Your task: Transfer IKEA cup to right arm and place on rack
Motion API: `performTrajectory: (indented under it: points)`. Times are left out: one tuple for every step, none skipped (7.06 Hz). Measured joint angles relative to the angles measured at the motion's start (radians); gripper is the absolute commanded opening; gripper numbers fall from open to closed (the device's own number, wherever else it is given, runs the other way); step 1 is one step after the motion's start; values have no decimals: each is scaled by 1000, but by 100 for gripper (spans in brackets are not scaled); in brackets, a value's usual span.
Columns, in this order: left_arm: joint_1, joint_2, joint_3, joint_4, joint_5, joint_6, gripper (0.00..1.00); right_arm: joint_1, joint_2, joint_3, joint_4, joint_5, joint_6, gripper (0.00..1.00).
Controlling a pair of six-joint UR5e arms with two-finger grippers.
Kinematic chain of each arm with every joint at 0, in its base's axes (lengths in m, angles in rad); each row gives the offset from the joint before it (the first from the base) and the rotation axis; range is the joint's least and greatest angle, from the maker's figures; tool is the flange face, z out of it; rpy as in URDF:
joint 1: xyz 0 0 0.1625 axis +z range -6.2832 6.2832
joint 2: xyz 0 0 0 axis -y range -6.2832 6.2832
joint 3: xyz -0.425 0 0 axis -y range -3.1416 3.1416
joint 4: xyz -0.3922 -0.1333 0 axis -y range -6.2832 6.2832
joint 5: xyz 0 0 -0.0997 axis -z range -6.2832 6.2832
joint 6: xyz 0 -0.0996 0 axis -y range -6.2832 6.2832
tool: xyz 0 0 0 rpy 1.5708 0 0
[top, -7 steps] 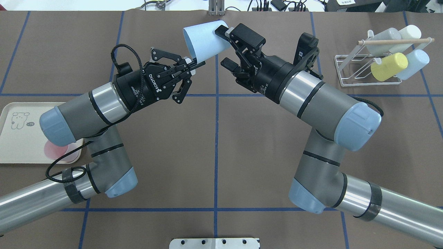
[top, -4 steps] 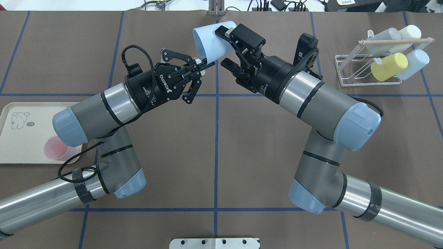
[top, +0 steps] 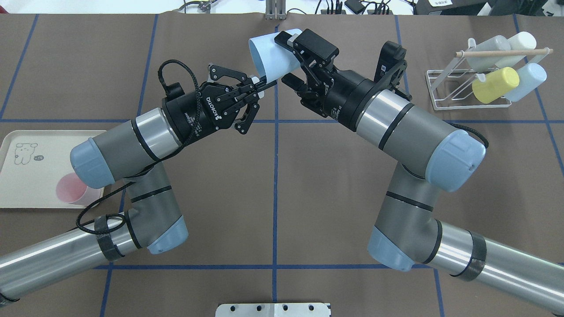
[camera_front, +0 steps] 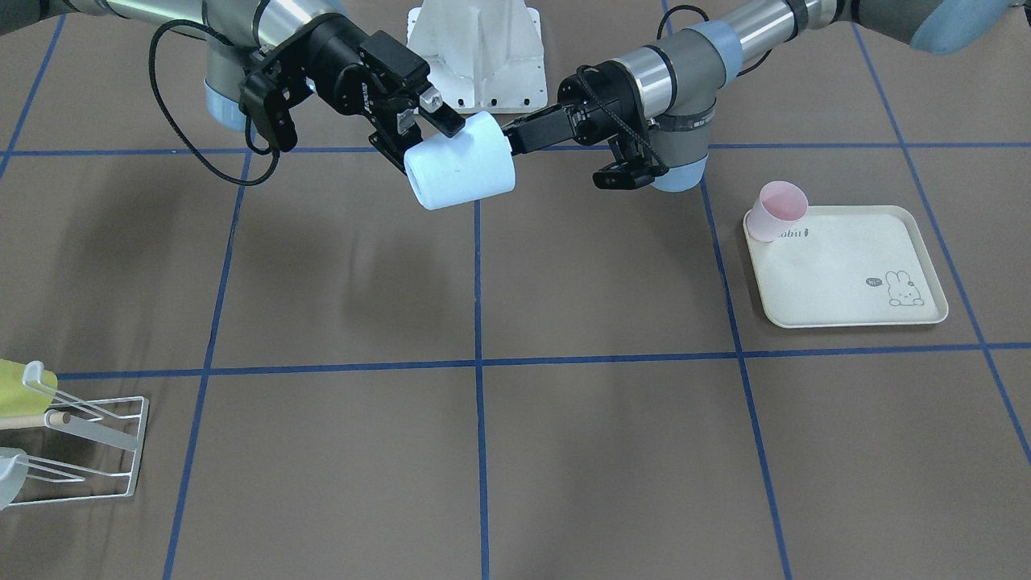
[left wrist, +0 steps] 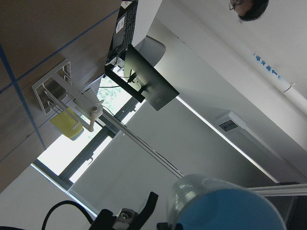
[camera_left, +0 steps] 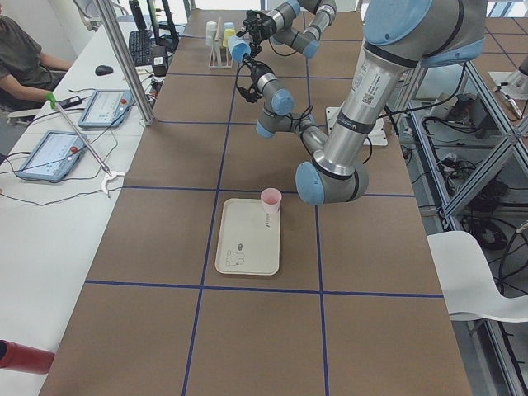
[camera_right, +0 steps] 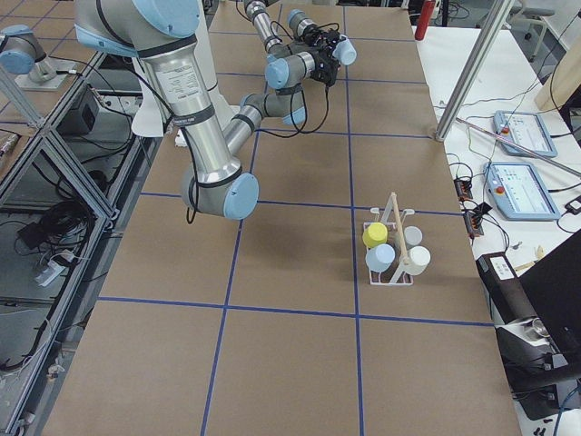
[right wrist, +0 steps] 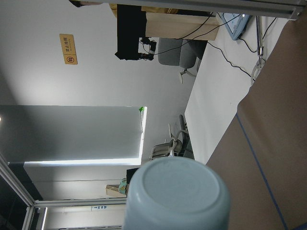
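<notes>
Brown table (top: 220, 185) marked with blue tape lines lies under both arms, which meet above its far middle. Compared with a second ago, the left arm (top: 132, 141) has swung right, toward the centre line, carrying the pale blue cup (top: 273, 55) with it. The cup's base, which was only beside the right gripper (top: 288, 61), now sits between its fingers. The right arm (top: 410, 127) has stayed where it was.

The left arm is bent at the elbow, with its wrist pointing up and across toward the right arm. The left gripper (top: 260, 86) is clamped flat on the near edge of the cup's rim. The cup is held in the air, tipped on its side, with its mouth facing the robot's left and its base toward the right arm.

The right arm reaches in from the other side at a matching slant. Its fingers are spread, one along the far side of the cup and the other on the near side, clear of the wall.

In the right wrist view the cup's round base fills the lower middle.

The rack (top: 467, 92) stands at the far right of the table, well apart from the cup, with a yellow cup (top: 495, 84) and three pale ones on its prongs. A pink cup (top: 70, 191) sits on the tray (top: 26, 176) at the left.
</notes>
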State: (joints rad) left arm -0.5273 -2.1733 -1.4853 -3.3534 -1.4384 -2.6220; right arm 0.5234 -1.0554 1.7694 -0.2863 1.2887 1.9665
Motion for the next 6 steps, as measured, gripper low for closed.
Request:
performTrajectory:
  points:
    - [1,1,-2,-1,0,0,0,1,0,-1,0,-3,0,100]
    - [1,1,-3,-1,0,0,0,2,0,-2,0,-9,0,100]
    - [1,1,-3,-1,0,0,0,3,0,-3,-1,-16,1,100]
    - [1,1,-3,-1,0,0,0,3,0,-3,-1,-21,1,99]
    - [1,0,-3,-1,0,0,0,4,0,-4,-1,-25,2,98]
    - [1,0,-2,-1,0,-1,0,4,0,-5,-2,-27,2,75]
